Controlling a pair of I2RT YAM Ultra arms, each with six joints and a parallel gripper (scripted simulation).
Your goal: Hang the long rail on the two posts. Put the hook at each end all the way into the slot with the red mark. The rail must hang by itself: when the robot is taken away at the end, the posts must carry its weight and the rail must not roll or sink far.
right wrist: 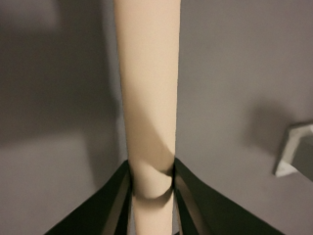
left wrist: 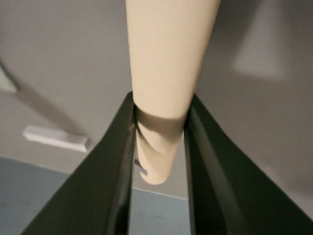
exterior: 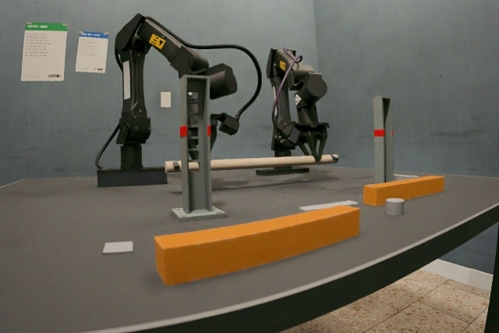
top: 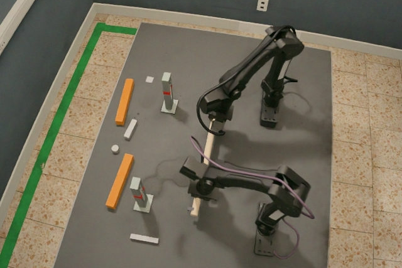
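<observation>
The left gripper [top: 200, 196] [exterior: 317, 158] [left wrist: 160, 100] clamps the rail [top: 208, 148] [exterior: 262, 161] [left wrist: 168, 49] [right wrist: 149, 73] near one end, while the right gripper [top: 217, 123] [exterior: 194, 156] [right wrist: 152, 166] grips it toward the other. The pale rail hangs above the gray tabletop [top: 181, 51] [exterior: 60, 281] [left wrist: 49, 98] [right wrist: 235, 49], held between the two arms and well apart from both posts, its hooks outside the slots.

Beyond the left gripper, a small dark hook [top: 190, 208] [exterior: 334, 157] [left wrist: 141, 167] juts from the rail's side; a second hook [exterior: 175, 165] shows at the opposite end in the exterior view.

Upright on the tabletop, the right post [top: 166, 78] [exterior: 185, 104] [right wrist: 304, 159] and the left post [top: 135, 184] [exterior: 378, 115] [left wrist: 7, 83] each wear a red mark partway up. The exterior view catches the rail's near end behind the right post.

On the far side of the posts from the arm bases lie two orange bars, one [top: 124, 101] [exterior: 257, 244] by the right post and another [top: 120, 181] [exterior: 402, 190] beside the left post. A short gray cylinder [top: 115, 149] [exterior: 394, 206] and a white block [top: 130, 128] [exterior: 328, 205] sit near them. A flat white square [top: 149, 79] [exterior: 117, 246] lies near the right post.
</observation>
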